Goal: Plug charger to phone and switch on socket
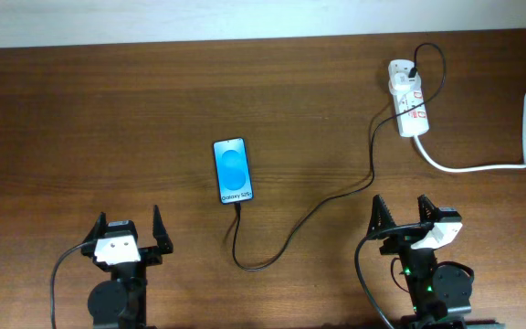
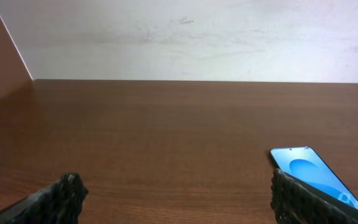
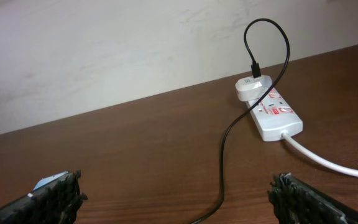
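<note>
The phone point(image 1: 232, 171) lies flat mid-table, blue screen up with dark text; it also shows at the right of the left wrist view point(image 2: 309, 174). The thin black charger cable point(image 1: 318, 212) runs from the white socket strip point(image 1: 409, 103) at the back right, loops forward, and its tip meets the phone's near end point(image 1: 237, 206). In the right wrist view the socket point(image 3: 271, 112) has a white adapter in it and the charger cable point(image 3: 224, 162) hangs down from it. My left gripper point(image 1: 128, 227) is open and empty near the front edge, left of the phone. My right gripper point(image 1: 400, 215) is open and empty at the front right.
A thick white lead point(image 1: 496, 146) runs from the socket to the right edge of the brown wooden table point(image 1: 108, 119). A pale wall point(image 2: 185, 37) stands behind the table's far edge.
</note>
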`<state>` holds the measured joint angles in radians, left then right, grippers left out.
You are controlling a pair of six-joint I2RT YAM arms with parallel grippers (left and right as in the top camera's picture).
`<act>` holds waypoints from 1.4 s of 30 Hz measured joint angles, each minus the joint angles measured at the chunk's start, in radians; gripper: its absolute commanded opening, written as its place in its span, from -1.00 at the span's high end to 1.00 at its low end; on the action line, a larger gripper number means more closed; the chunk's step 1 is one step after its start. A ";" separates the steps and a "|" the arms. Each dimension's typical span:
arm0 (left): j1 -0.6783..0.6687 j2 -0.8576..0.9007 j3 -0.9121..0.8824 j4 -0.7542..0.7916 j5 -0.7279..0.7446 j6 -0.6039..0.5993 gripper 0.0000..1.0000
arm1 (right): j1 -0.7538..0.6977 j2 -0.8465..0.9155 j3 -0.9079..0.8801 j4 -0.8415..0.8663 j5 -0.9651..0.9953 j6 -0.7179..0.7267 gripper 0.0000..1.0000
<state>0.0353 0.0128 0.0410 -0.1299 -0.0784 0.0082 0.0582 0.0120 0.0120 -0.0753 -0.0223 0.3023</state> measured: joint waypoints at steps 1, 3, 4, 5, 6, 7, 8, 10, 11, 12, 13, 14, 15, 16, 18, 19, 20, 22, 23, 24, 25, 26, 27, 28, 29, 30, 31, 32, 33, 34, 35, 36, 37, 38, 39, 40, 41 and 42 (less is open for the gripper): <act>0.000 0.000 0.000 0.000 0.000 0.000 -0.98 | 0.000 0.000 0.000 0.000 0.000 0.000 -0.97; 0.000 0.000 0.000 0.000 0.000 0.000 -0.98 | 0.000 0.000 0.000 0.000 0.000 0.000 -0.97; 0.000 0.000 0.000 0.000 0.000 0.000 -0.98 | 0.000 0.000 0.000 0.000 0.000 0.000 -0.97; 0.000 0.000 0.000 0.000 0.000 0.000 -0.98 | 0.000 0.000 0.000 0.000 0.000 0.000 -0.97; 0.000 0.000 0.000 0.000 0.000 0.000 -0.98 | 0.000 0.000 0.000 0.000 0.000 0.000 -0.97; 0.000 0.000 0.000 0.000 0.000 0.000 -0.98 | 0.002 0.000 0.000 0.000 0.000 0.000 -0.97; 0.000 0.000 0.000 0.000 0.000 0.000 -0.99 | 0.006 0.000 0.000 0.000 0.000 0.000 -0.97; 0.000 0.000 0.000 0.000 0.000 0.000 -0.98 | 0.017 0.000 0.000 0.000 0.000 0.000 -0.97; 0.000 0.000 0.000 0.000 0.000 0.000 -0.98 | 0.018 0.000 0.000 0.000 0.000 0.000 -0.97; 0.000 0.000 0.000 0.000 0.000 0.000 -0.98 | 0.018 0.000 0.000 0.000 0.000 0.000 -0.97; 0.000 0.000 0.000 0.000 0.000 0.000 -0.99 | 0.018 0.000 0.000 0.000 0.000 0.000 -0.97; 0.000 0.000 0.000 0.000 0.000 0.000 -0.98 | 0.018 0.000 0.000 0.000 0.000 0.000 -0.97; 0.000 0.000 0.000 0.000 0.000 0.000 -0.98 | 0.018 0.000 0.000 0.000 0.000 0.000 -0.97; 0.000 0.000 0.000 0.000 0.000 0.000 -0.98 | 0.018 0.000 0.000 0.000 0.000 0.000 -0.97; 0.000 0.000 0.000 0.000 0.000 0.000 -0.98 | 0.018 0.000 0.000 0.000 0.000 0.000 -0.97; 0.000 0.000 0.000 0.000 0.000 0.000 -0.98 | 0.018 0.000 0.000 0.000 0.000 0.000 -0.97; 0.000 0.000 0.000 0.000 0.000 0.000 -0.98 | 0.018 0.000 0.000 0.000 0.000 0.000 -0.97; 0.000 0.000 0.000 0.000 0.000 0.000 -0.98 | 0.018 0.000 0.000 0.000 0.000 0.000 -0.96; 0.000 0.000 0.000 0.000 0.000 0.000 -0.98 | 0.018 0.000 0.000 0.000 0.000 0.000 -0.97; 0.000 0.000 0.000 0.000 0.000 0.000 -0.99 | 0.018 0.000 0.000 0.000 0.000 0.000 -0.97; 0.000 0.000 0.000 0.000 0.000 0.000 -0.98 | 0.018 0.000 0.000 0.000 0.000 0.000 -0.97; 0.000 0.000 0.000 0.000 0.000 0.000 -0.98 | 0.018 0.000 0.000 0.000 0.000 0.000 -0.97; 0.000 0.000 0.000 0.000 0.000 0.000 -0.98 | 0.018 0.000 0.000 0.000 0.000 0.001 -0.97; 0.000 0.000 0.000 0.000 0.000 0.000 -0.99 | 0.018 0.000 0.000 0.000 0.000 0.000 -0.97; 0.000 0.000 0.000 0.000 0.000 0.000 -0.98 | 0.018 0.000 0.000 0.000 0.000 0.000 -0.97; 0.000 0.000 0.000 0.000 0.000 0.000 -0.98 | 0.018 0.000 0.000 0.000 0.000 0.001 -0.97; 0.000 0.000 0.000 0.000 0.000 0.000 -0.98 | 0.018 0.000 0.000 0.000 0.000 0.000 -0.97; 0.000 0.000 0.000 0.000 0.000 0.000 -0.98 | 0.018 0.000 0.000 0.000 0.000 0.000 -0.97; 0.000 0.000 0.000 0.000 0.000 0.000 -0.98 | 0.018 0.000 0.000 0.000 0.000 0.000 -0.97; 0.000 0.000 0.000 0.000 0.000 0.000 -0.98 | 0.018 0.000 0.000 0.000 0.000 0.000 -0.97; 0.000 0.000 0.000 0.000 0.000 0.000 -0.98 | 0.018 0.000 0.000 0.000 0.000 0.000 -0.97; 0.000 0.000 0.000 0.000 0.000 0.000 -0.98 | 0.018 0.000 0.000 0.000 0.000 0.000 -0.97; 0.000 0.000 0.000 0.000 0.000 0.000 -0.98 | 0.018 0.000 0.000 0.000 0.000 0.000 -0.97; 0.000 0.000 0.000 0.000 0.000 0.000 -0.98 | 0.018 0.000 0.000 0.000 0.000 0.000 -0.97; 0.000 0.000 0.000 0.000 0.000 0.000 -0.98 | 0.018 0.000 0.000 0.000 0.000 0.000 -0.97; 0.000 0.000 0.000 0.000 0.000 0.000 -0.98 | 0.018 0.000 0.000 0.000 0.000 0.001 -0.97; 0.000 0.000 0.000 0.000 0.000 0.000 -0.98 | 0.018 0.000 0.000 0.000 0.000 0.000 -0.97; 0.000 0.000 0.000 0.000 0.000 0.000 -0.98 | 0.018 0.000 0.000 0.000 0.000 0.000 -0.97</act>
<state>0.0353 0.0128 0.0410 -0.1299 -0.0784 0.0082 0.0757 0.0120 0.0120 -0.0753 -0.0223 0.3027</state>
